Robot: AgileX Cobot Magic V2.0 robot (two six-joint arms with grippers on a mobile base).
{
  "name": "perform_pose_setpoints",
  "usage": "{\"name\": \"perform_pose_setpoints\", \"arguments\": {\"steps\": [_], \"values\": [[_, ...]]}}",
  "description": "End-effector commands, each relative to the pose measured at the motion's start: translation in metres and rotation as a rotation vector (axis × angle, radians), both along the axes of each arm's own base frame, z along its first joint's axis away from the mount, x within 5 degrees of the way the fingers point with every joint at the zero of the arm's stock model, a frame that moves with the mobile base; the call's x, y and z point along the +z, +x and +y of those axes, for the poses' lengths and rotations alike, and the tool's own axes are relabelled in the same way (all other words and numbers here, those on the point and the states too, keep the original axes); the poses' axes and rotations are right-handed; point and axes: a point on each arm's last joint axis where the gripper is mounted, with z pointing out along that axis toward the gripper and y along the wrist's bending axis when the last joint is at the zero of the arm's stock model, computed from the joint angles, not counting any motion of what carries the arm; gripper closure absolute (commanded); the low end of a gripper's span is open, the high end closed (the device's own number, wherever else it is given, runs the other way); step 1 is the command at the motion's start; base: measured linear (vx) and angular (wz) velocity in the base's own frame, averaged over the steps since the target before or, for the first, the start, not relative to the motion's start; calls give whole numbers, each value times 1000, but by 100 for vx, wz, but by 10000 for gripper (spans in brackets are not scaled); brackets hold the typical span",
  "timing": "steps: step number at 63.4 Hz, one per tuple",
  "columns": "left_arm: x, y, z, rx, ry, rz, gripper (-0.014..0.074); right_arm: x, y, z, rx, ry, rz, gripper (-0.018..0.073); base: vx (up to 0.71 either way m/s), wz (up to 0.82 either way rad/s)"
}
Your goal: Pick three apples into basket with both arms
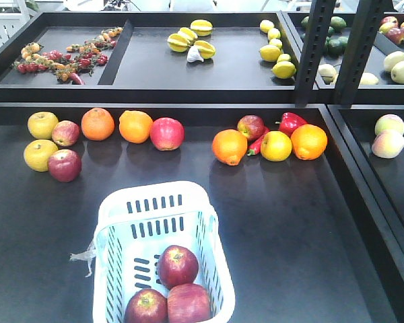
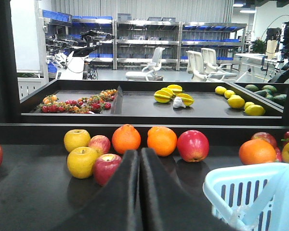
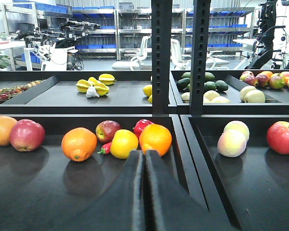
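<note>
Three dark red apples lie in the basket, count complete. Left gripper and right gripper: fingers pressed together, empty. You should hold both clear, disturbing nothing.

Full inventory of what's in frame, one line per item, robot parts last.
apples in basket: 3, dark red, near end of basket
basket: 1, pale blue-white, front centre of table
loose red apples: 4, along table's back edge
yellow apples: 2, far left
oranges: 4, two left, two right
lemon: 1, right cluster
red peppers: 2, right cluster
starfruit: about 4, yellow, upper tray
left gripper: black, shut, empty
right gripper: black, shut, empty
</note>
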Motion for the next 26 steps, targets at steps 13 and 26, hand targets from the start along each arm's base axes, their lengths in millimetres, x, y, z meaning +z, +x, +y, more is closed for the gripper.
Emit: {"name": "perform_pose_setpoints", "arguments": {"steps": [13,26], "values": [[-1,-1,0,-2,-11,-61,603,2,0,0,-1,-9,-63,568,0,0],[-1,-1,0,-2,-11,-61,603,2,0,0,-1,-9,-63,568,0,0]]}}
